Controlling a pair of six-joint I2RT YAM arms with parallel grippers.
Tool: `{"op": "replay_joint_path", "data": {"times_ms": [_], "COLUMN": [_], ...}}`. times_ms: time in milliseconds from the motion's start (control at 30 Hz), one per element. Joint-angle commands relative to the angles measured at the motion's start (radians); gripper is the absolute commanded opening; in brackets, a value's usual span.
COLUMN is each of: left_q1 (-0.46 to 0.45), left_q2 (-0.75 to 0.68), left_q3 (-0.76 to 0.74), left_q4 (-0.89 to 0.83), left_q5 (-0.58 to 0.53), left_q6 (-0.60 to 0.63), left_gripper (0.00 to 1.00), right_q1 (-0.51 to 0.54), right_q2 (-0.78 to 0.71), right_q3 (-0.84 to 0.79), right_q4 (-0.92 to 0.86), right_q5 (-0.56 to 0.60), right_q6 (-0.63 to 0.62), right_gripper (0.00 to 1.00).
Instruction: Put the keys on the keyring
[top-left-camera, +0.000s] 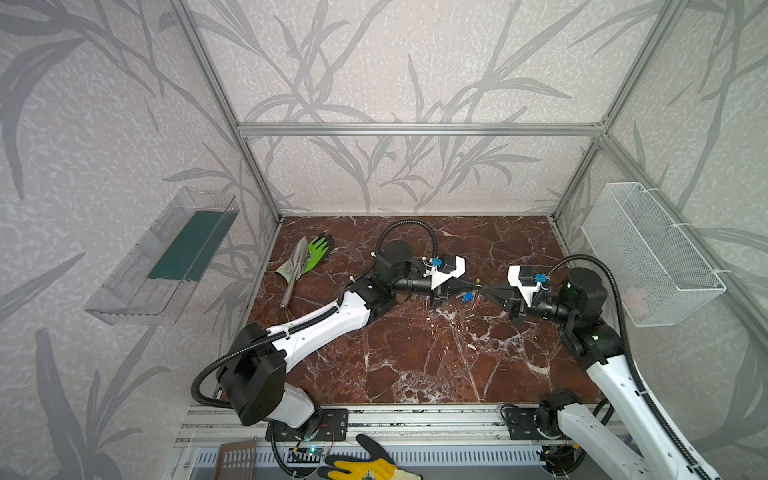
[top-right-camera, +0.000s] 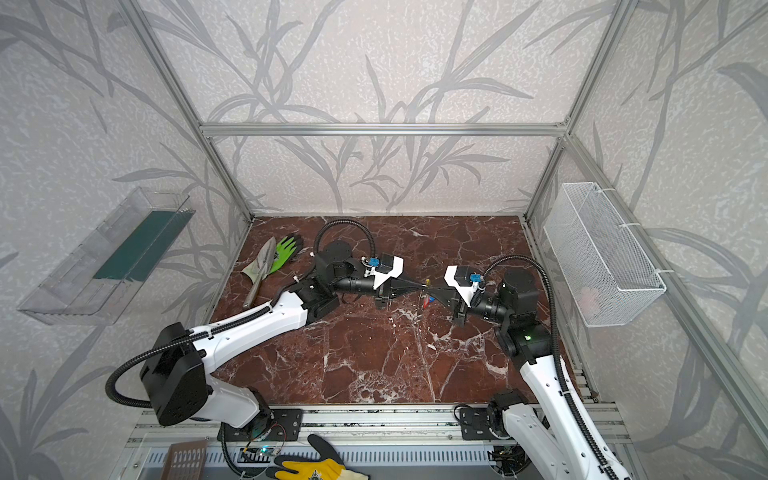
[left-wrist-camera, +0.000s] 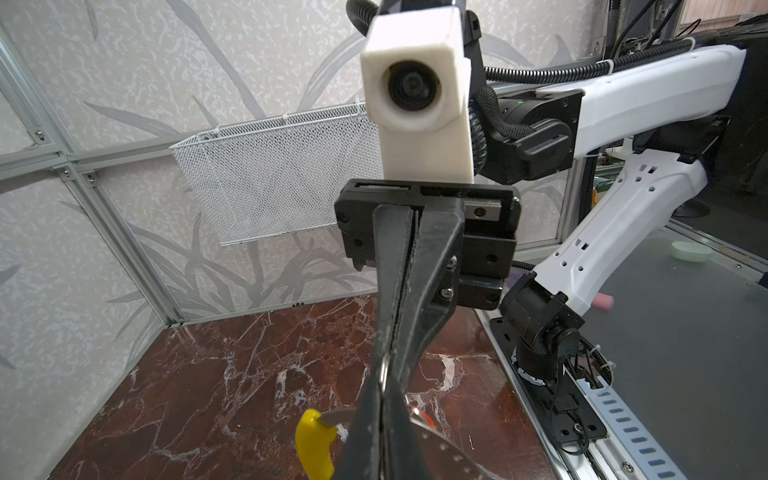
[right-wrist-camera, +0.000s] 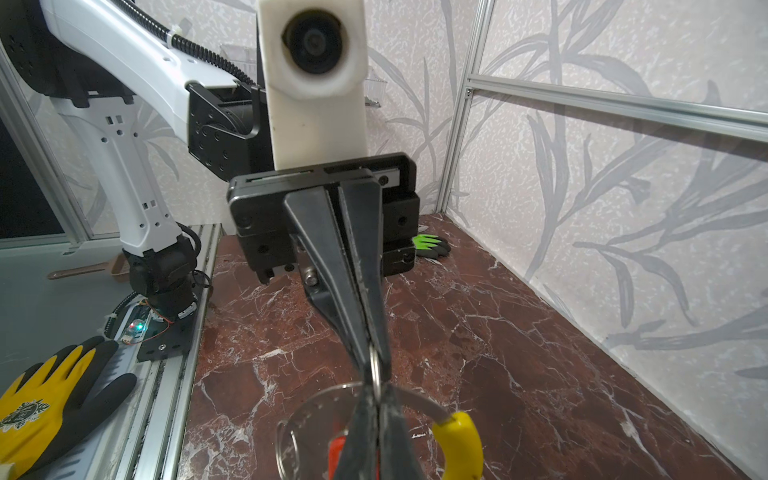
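Left tool (right-wrist-camera: 375, 358) and right tool (left-wrist-camera: 387, 361): both had jaws pressed shut, tip to tip at the keyring (right-wrist-camera: 457, 436), aloft over the worktop (top-left-camera: 415, 353), likely steadying it for threading; which gripped it was unclear. 2 keys (top-left-camera: 468, 296) dangled beneath.

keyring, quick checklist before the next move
1. right fingers shut: ok
2. left fingers shut: ok
3. keyring hanging where the two sets of tips meet: ok
4. which fingers actually pinch it: cannot tell
5. key of the red tag threaded on the keyring: cannot tell
6. key of the blue tag threaded on the keyring: cannot tell
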Motion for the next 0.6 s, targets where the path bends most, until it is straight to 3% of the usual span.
{"op": "replay_joint_path", "data": {"times_ms": [0, 67, 200, 400, 567], "left_q1": [0.000, 0.000, -0.004, -0.058, -0.096], "left_q2": [-0.053, -0.069, -0.080, -0.076, -0.071], "left_q3": [0.057, 0.097, 0.154, 0.183, 0.197], "left_q4": [-0.208, -0.357, -0.530, -0.579, -0.614], "left_q5": [-0.068, -0.118, -0.189, -0.282, -0.335], "left_q6": [0.162, 0.270, 0.392, 0.476, 0.521], "left_gripper": [0.27, 0.32, 0.33, 0.32, 0.32], "right_q1": [-0.004, -0.004, -0.001, 0.069, 0.096], "right_q2": [0.001, 0.015, 0.074, 0.167, 0.213], "right_q3": [0.083, 0.128, 0.230, 0.364, 0.417], "right_q4": [-0.175, -0.297, -0.517, -0.743, -0.796], "right_q5": [0.021, 0.049, 0.108, 0.233, 0.268], "right_q6": [-0.088, -0.145, -0.228, -0.292, -0.268], "right_gripper": [0.00, 0.00, 0.00, 0.00, 0.00]}}
